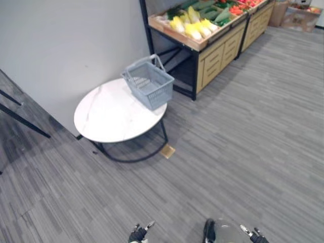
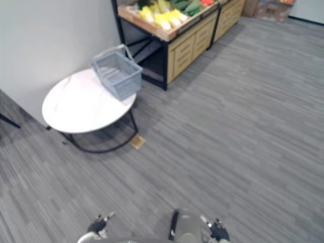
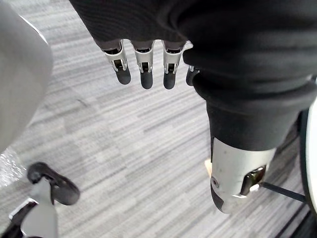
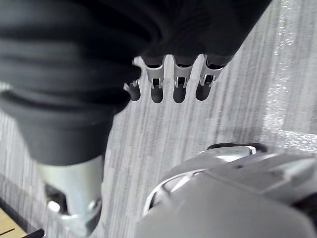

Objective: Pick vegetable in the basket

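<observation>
**Both hands low and empty, vegetables on the stand, basket on the table**

Left eye view: a pale grey-blue plastic mesh basket [image 1: 149, 83] sits on the far edge of a round white marble-look table with a black metal frame [image 1: 109, 119], on the side nearest the produce stand. Its handle is raised. A wooden produce stand with slatted drawer fronts [image 1: 217, 48] stands beyond the table against the grey wall [image 1: 66, 45]. On top lie pale yellow leafy vegetables [image 1: 192, 28], green vegetables [image 1: 210, 12] behind them and red ones [image 1: 235, 9] further along. They are well apart from the basket. A small tan square [image 1: 167, 150] lies on the grey striped carpet floor [image 1: 243, 142] by the table leg. The left hand [image 1: 138, 234] and right hand [image 1: 256, 236] show at the bottom edge, far from the table and stand.

Right eye view: same layout, with cardboard boxes [image 2: 271, 9] at the far end of the stand.

Left wrist view: the fingers [image 3: 144, 67] hang straight, side by side, with the thumb [image 3: 233, 181] apart. They hold nothing over the carpet.

Right wrist view: the fingers [image 4: 179, 82] are straight in a row, with the thumb [image 4: 74, 198] off to one side. They hold nothing over the carpet.
</observation>
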